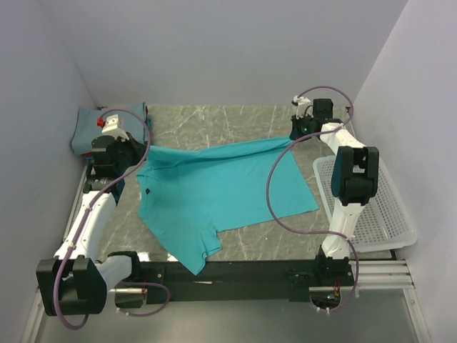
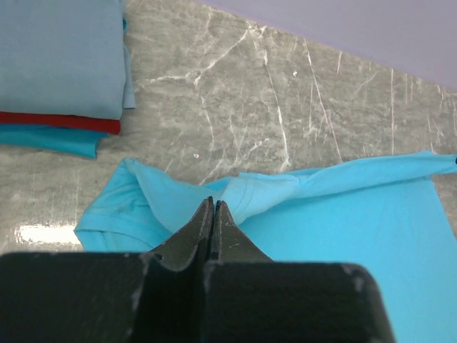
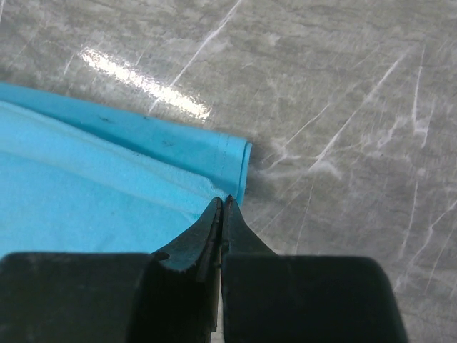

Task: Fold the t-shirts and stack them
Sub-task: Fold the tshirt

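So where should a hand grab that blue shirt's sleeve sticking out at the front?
Probably at the sleeve end, coming from the table's near edge. The shirt lies flat there, but the sleeve's tip seems to hang over the black bar, so a finger could slip under.

A glossy grey marble-patterned bench (image 3: 343, 107) with white veins spreads ahead of the right pincer (image 3: 223, 201); a bright light glare (image 3: 143, 82) lies ahead-left of it. Beyond the left pincer (image 2: 213, 205) rises a plain pale lilac wall (image 2: 343, 28).
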`<state>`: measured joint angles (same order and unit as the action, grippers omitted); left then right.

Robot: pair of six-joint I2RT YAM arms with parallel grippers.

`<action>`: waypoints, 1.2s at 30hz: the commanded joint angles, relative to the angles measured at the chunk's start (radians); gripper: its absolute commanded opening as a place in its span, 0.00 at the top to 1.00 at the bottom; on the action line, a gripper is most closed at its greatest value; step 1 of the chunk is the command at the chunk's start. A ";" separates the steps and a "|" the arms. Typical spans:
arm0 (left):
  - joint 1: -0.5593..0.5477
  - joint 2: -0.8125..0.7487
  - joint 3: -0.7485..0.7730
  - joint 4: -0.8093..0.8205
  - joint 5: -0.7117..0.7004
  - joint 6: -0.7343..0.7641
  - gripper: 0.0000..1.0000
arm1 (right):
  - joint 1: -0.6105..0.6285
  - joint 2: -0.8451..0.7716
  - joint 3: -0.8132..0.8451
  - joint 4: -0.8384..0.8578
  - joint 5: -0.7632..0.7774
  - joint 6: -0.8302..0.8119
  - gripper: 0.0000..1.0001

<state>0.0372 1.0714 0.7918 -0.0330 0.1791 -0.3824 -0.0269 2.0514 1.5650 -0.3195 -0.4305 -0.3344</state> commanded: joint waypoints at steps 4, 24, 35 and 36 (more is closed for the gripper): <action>-0.033 -0.042 -0.017 -0.037 -0.030 -0.013 0.99 | -0.008 -0.068 -0.017 0.004 -0.024 -0.029 1.00; -0.072 -0.159 -0.132 -0.108 -0.036 -0.147 0.99 | -0.008 -0.091 -0.052 -0.065 -0.004 -0.101 1.00; -0.072 -0.189 -0.201 -0.127 -0.004 -0.231 0.99 | -0.008 -0.094 -0.052 -0.161 0.061 -0.208 0.92; -0.072 -0.194 -0.206 -0.128 0.000 -0.237 0.99 | -0.008 -0.096 -0.052 -0.167 0.070 -0.215 0.91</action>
<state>-0.0307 0.9058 0.5999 -0.1677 0.1520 -0.5739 -0.0269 2.0216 1.5162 -0.4458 -0.4019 -0.4931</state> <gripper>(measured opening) 0.014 0.084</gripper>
